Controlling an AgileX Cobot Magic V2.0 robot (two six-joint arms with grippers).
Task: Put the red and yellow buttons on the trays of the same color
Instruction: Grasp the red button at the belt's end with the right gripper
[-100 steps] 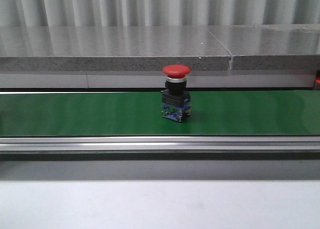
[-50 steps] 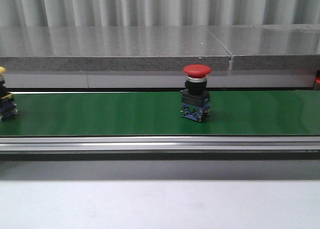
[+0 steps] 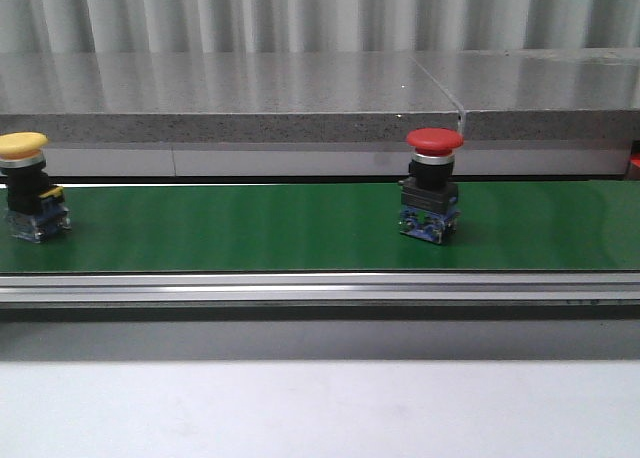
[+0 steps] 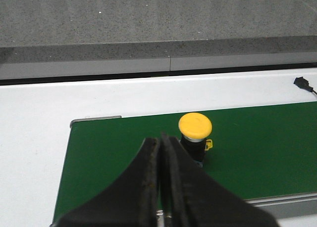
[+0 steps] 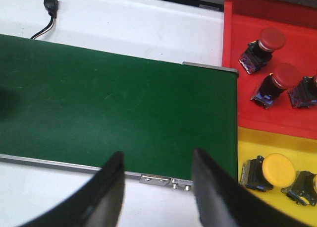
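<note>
A red button (image 3: 433,184) stands upright on the green belt (image 3: 240,228), right of the middle. A yellow button (image 3: 28,186) stands at the belt's left end; the left wrist view shows the same yellow button (image 4: 195,130) just beyond my left gripper (image 4: 161,138), which is shut and empty. My right gripper (image 5: 156,160) is open with nothing between its fingers, over the near edge of the belt (image 5: 109,103) close to its right end. Beside that end lie the red tray (image 5: 247,63) with several red buttons (image 5: 267,46) and the yellow tray (image 5: 257,145) with yellow buttons (image 5: 270,172).
A grey stone ledge (image 3: 230,98) runs behind the belt, and an aluminium rail (image 3: 320,288) runs along its front. A black cable connector (image 5: 49,4) lies on the white surface beyond the belt in the right wrist view. White tabletop (image 3: 320,408) lies in front.
The red button has travelled rightward along the belt. The yellow button has come into the front view from the left edge and moved right.
</note>
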